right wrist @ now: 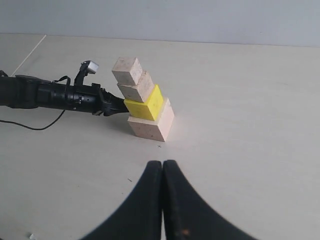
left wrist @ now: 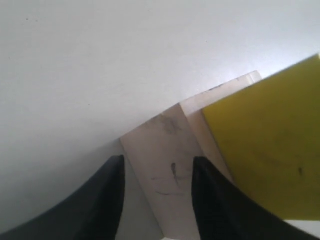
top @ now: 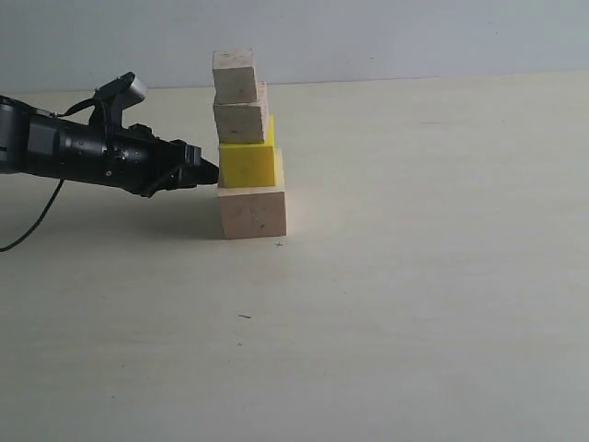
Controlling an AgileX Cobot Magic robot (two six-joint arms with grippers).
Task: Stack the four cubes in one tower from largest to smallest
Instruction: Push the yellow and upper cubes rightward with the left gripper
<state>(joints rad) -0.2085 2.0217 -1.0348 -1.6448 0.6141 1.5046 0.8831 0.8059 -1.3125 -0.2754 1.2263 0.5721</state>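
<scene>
Tower of four cubes stands on the pale beige tabletop (top: 414, 276), a little left of centre in the exterior view: the largest pale wooden cube (top: 252, 212) sits on the table, the bright yellow cube (top: 247, 164) rests on it, the smaller light-brown wooden cube (top: 240, 122) on that, and the smallest pale pinkish wooden cube (top: 235, 75) on top. The stack is not squared up; the upper two cubes sit toward the left side of the yellow one, and the top cube is turned slightly. The black left gripper (top: 210, 172) reaches in level from the left, its tips just beside the tower where the yellow cube meets the largest one. In the left wrist view its two fingers (left wrist: 107, 200) are spread apart, with an edge of the largest cube showing between them; whether they touch it cannot be told. The right gripper (right wrist: 162, 167) hangs well back from the tower, its fingers pressed together on nothing.
</scene>
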